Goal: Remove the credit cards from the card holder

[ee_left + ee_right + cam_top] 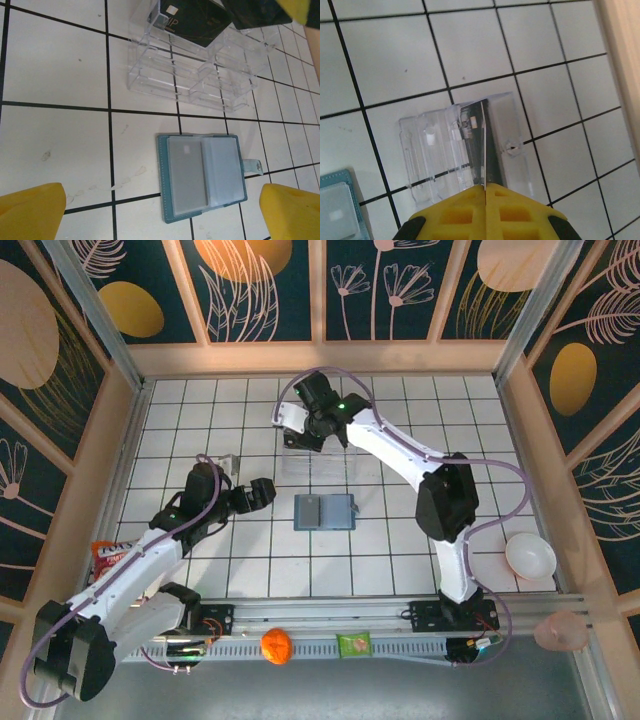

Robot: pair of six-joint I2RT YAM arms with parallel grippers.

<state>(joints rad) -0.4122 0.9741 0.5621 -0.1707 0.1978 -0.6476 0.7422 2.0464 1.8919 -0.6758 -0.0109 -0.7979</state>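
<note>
Right wrist view: the right jaws are clamping a black credit card (487, 145) above the clear tray (430, 150); left wrist view: the left jaws are gaping wide, empty, facing the card holder (202, 175) lying open on the counter (55, 65).

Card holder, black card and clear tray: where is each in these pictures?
card holder (202, 175), left wrist view, centre fold
black card (192, 20), left wrist view, printed face
clear tray (162, 75), left wrist view, bare front compartment

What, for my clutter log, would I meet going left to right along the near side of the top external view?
Red snack packet → orange ball → green packet → white bowl → pale pink round object.
</note>
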